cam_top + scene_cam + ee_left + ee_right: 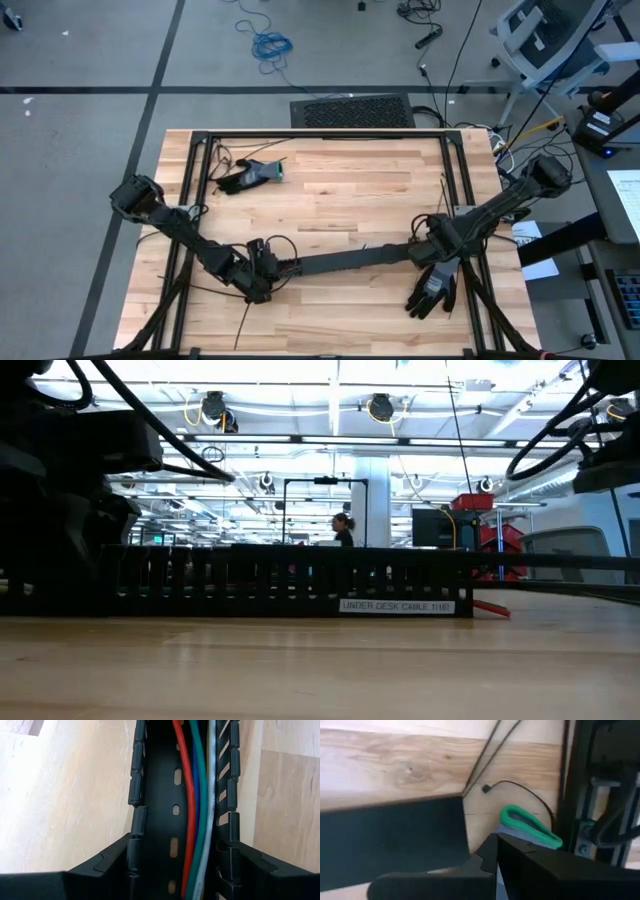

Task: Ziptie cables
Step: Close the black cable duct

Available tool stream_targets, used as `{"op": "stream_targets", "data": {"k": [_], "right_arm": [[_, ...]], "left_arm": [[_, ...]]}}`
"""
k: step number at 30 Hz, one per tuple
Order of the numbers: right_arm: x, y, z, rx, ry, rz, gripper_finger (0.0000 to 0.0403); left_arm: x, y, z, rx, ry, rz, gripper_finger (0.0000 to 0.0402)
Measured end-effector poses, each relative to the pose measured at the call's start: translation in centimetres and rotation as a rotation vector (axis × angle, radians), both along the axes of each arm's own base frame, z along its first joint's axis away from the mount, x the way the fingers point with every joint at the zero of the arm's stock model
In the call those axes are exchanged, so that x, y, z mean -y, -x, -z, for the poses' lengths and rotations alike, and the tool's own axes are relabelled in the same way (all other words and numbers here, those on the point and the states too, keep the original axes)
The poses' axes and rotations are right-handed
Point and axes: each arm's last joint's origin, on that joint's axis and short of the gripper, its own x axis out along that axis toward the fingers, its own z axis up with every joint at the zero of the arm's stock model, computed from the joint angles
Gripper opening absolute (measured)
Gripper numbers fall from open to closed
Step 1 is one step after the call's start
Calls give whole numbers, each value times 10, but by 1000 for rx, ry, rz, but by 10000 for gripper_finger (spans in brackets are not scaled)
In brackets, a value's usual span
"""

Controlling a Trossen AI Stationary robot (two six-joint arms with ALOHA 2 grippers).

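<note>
The cables [195,810], red, green, blue and pale grey, run side by side inside a long black slotted cable tray [350,258]. The tray lies flat on the wooden table between my two arms. My left gripper [262,275] stands at the tray's left end, its fingers astride the tray [150,795] and shut on it. My right gripper [440,245] hangs shut above the table by the tray's right end [390,835], over a glove's green cuff [530,822]. I see nothing between its fingers [492,851]. My left gripper holds the tray near its left end, one finger [107,862] against the outside of one slotted wall [136,827], the other finger [260,867] against the opposite wall [232,832]. The fingers come slanting down from above and span the tray's width. The tray rests on the table.
A dark glove [432,290] lies near the front right, another [250,175] at the far left. Thin black plastic strips lie on the table [243,320], [492,750]. A black frame [320,135] borders the tabletop. In the low view the tray [290,580] stops short of the picture's right side.
</note>
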Motion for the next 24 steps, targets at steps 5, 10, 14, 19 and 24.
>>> {"op": "stream_targets", "data": {"k": [5, 10, 14, 19, 24], "right_arm": [[-7, -1, -18, 62, 98, 22, 0], [-10, -12, -37, 212, 199, -42, 0], [-11, -14, -39, 225, 193, -90, 0], [-12, -14, -39, 222, 188, -121, 9], [-12, -15, -39, 222, 182, -157, 39]], "left_arm": [[0, 0, 0, 0, 0, 0, 249], [0, 0, 0, 1, 4, -4, 249], [-3, -2, 0, -6, 52, -45, 250], [-3, -6, -2, -55, 129, 5, 274], [-1, -11, -10, -99, 151, 44, 309]]}}
